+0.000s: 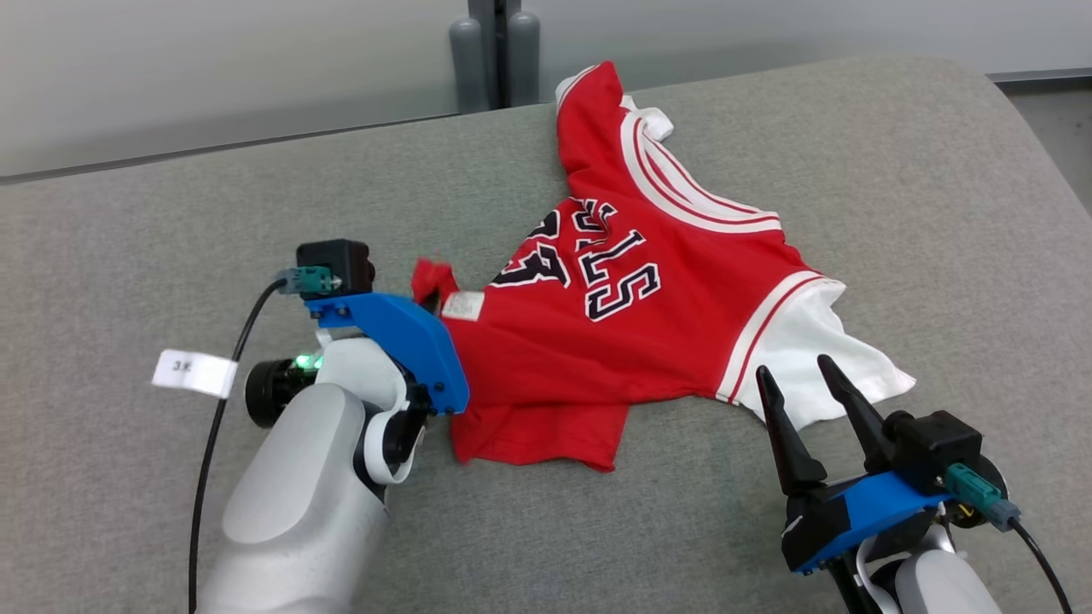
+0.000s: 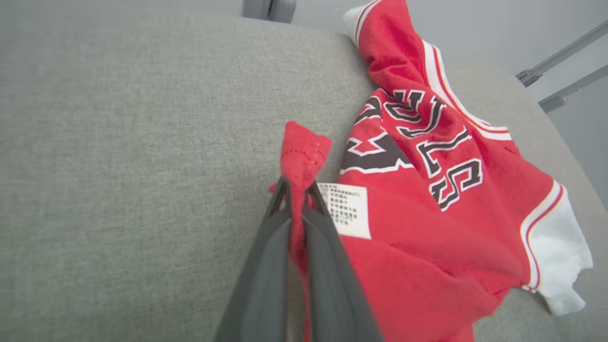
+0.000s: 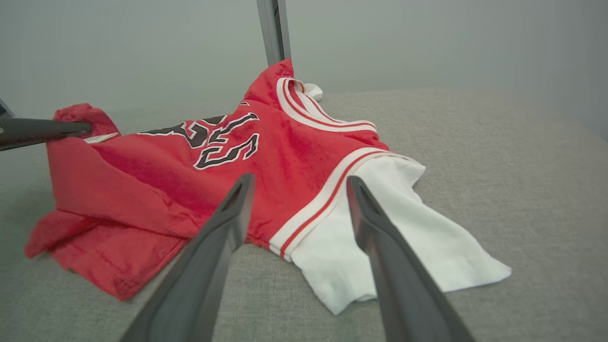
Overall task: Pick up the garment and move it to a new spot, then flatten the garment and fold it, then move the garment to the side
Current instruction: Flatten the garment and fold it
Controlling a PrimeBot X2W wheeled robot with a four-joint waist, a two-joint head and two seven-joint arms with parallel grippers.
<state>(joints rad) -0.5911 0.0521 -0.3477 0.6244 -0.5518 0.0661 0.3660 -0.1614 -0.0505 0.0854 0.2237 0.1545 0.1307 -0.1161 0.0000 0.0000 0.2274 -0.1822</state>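
Shows a red garment (image 1: 614, 341) with white trim and dark lettering, lying rumpled across the middle of a grey fabric surface (image 1: 171, 213), lower hem bunched and folded under at the near left. Places the left gripper (image 1: 432, 298) at the garment's left edge, fingers (image 2: 266, 266) pressed together and clamped on a pinch of red cloth, with a tuft of that cloth poking up past the tips. Sets a white care label (image 2: 349, 209) just beside that pinch, on the garment's side. Places the right gripper (image 1: 793, 367) at the lower right, fingers (image 3: 213, 247) spread wide apart and holding nothing, tips pointing at the white sleeve (image 1: 819, 333) on the garment's right; cannot tell whether tips and sleeve touch. Adds a black cable (image 1: 213, 426) with a paper tag (image 1: 194, 373) trailing beside the left arm, and two grey posts (image 1: 495, 51) behind the surface's far edge.
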